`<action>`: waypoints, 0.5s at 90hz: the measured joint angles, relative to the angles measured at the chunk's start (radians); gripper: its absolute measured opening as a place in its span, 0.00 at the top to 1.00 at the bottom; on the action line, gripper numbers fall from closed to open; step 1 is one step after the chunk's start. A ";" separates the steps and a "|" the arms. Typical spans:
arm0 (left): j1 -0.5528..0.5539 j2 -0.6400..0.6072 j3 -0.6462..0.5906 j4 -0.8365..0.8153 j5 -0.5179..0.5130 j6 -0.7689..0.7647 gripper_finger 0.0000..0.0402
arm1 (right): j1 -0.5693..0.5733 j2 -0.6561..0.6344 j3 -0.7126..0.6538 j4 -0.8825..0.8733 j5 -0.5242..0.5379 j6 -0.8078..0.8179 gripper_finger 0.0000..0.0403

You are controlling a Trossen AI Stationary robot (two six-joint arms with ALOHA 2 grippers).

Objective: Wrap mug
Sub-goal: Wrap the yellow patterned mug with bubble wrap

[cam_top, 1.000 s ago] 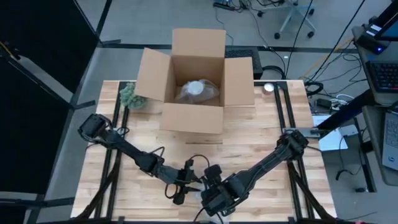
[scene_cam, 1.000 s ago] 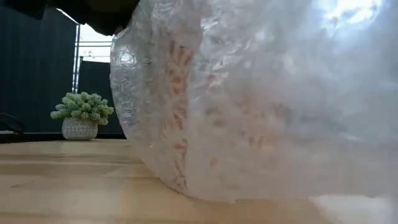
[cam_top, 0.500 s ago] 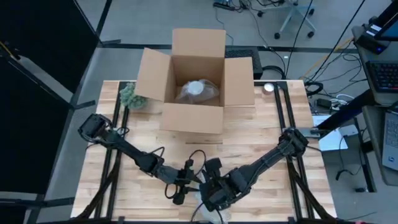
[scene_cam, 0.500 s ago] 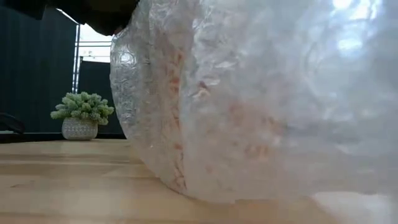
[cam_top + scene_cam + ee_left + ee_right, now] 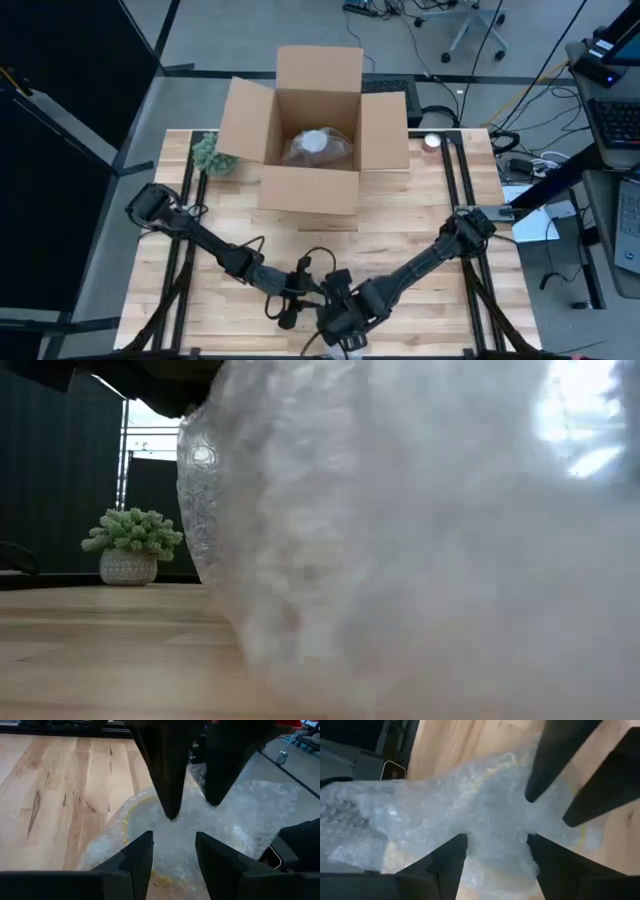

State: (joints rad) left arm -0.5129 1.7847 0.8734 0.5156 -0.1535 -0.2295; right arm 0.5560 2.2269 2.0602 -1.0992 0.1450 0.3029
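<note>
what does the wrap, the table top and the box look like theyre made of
Wrap: clear plastic bubble wrap, glossy, with a bubbled, crinkled texture. Table top: pale wood planks with visible grain and seams, apparently a smooth finish. Box: plain brown cardboard, matte, flaps folded open.

Clear bubble wrap (image 5: 235,820); pale wood table (image 5: 420,215); brown cardboard box (image 5: 310,185).

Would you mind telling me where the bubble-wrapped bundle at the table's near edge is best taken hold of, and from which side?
From above, I would judge. The bubble-wrapped bundle lies low on the table, a yellowish rim showing through the film. The left claw and right claw both stand open over it. A loose fold of wrap trailing at one end is probably easier to pinch than the rounded body.
</note>
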 joint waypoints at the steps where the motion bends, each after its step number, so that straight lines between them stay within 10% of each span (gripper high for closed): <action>1: 0.000 0.000 0.000 0.000 0.000 0.000 0.66 | -0.001 0.001 0.000 0.002 -0.001 0.001 0.51; 45: 0.000 0.001 -0.001 0.003 0.003 0.000 0.66 | -0.033 0.027 -0.060 0.111 -0.089 0.018 0.51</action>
State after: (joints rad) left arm -0.5132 1.7855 0.8722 0.5182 -0.1501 -0.2295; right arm 0.5227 2.2540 1.9998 -0.9881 0.0563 0.3205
